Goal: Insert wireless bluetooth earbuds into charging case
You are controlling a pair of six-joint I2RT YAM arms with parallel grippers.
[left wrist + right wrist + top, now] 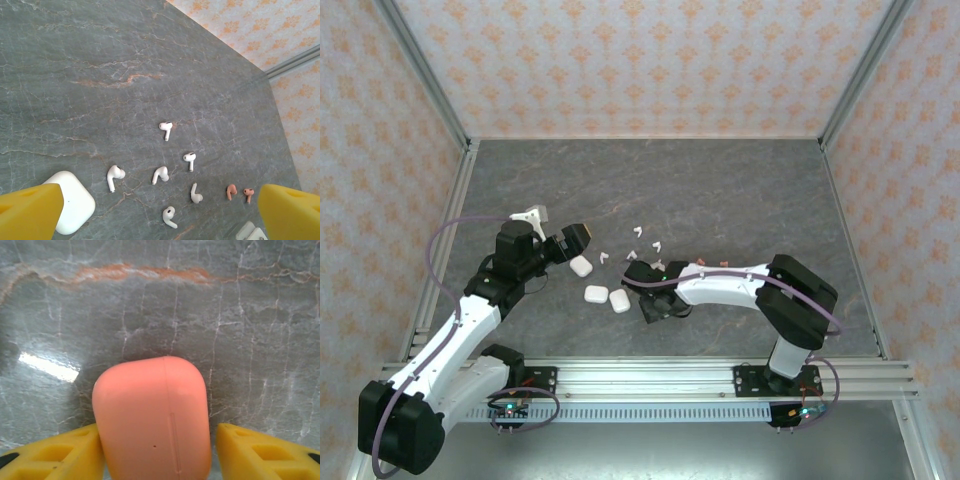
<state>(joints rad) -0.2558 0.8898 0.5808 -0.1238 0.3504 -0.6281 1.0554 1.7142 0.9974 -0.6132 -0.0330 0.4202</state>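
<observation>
Several white earbuds point(160, 174) lie scattered on the grey stone table, with two coral-orange earbuds point(231, 191) side by side to their right. In the top view they lie mid-table, white earbuds point(655, 244) beside the coral pair point(705, 263). My left gripper point(160, 202) hangs open above them, nothing between its yellow fingers point(30, 212). It reaches in from the left point(570, 240). A coral-orange charging case point(152, 415), lid closed, lies between my right gripper's point(160, 440) fingers. The left finger touches it and a thin gap shows at the right finger point(260, 452).
Three closed white cases point(581, 266) point(596, 295) point(619, 300) lie between the two arms; one white case point(70, 200) is beside my left finger. The right arm point(720, 285) stretches leftward across the near table. Patterned walls enclose the table.
</observation>
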